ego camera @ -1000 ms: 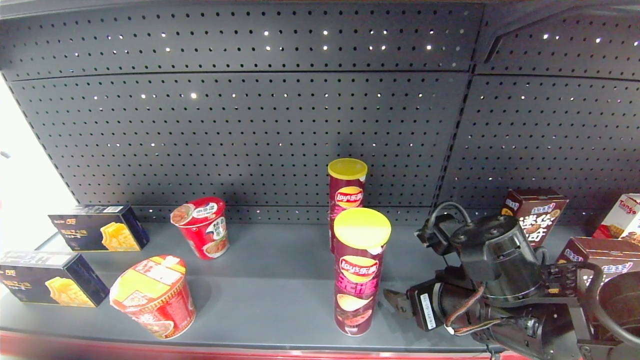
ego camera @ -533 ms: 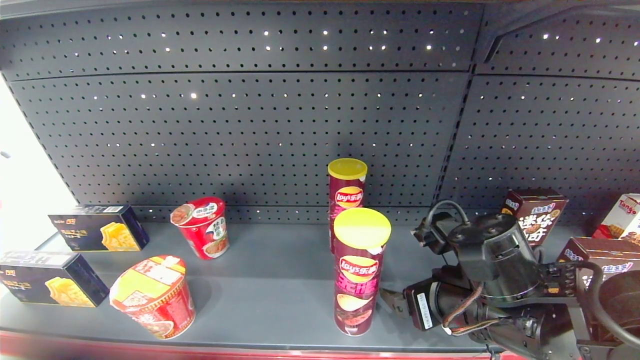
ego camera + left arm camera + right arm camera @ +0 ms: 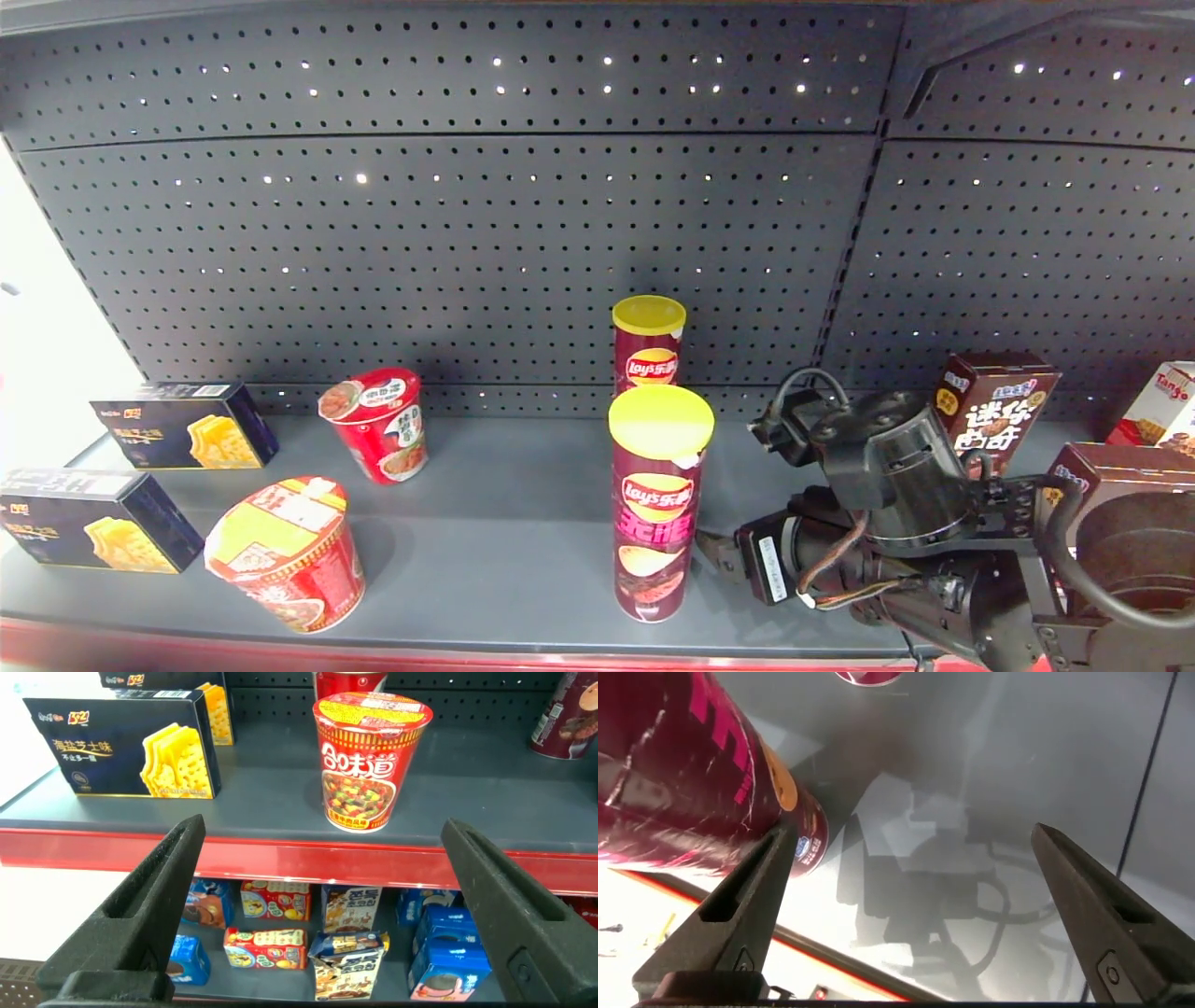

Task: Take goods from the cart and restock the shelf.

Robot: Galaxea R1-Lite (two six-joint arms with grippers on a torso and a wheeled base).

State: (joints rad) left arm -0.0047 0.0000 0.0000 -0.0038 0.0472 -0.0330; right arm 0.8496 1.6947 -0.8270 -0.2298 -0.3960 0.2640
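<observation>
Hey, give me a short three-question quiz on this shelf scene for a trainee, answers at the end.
1. True or false: the front chip can and the rear chip can both have yellow lids.
2. The right tool is on which side of the front chip can? A: the robot's left. B: the robot's right. C: behind it.
3. Fill in: the left tool, facing the shelf, is ___ (open or shut).
Key: 1 true; 2 B; 3 open.

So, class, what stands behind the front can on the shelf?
A second can with a yellow lid; its upper part shows above the front can, which covers its lower part. Behind both is the pegboard.
</observation>
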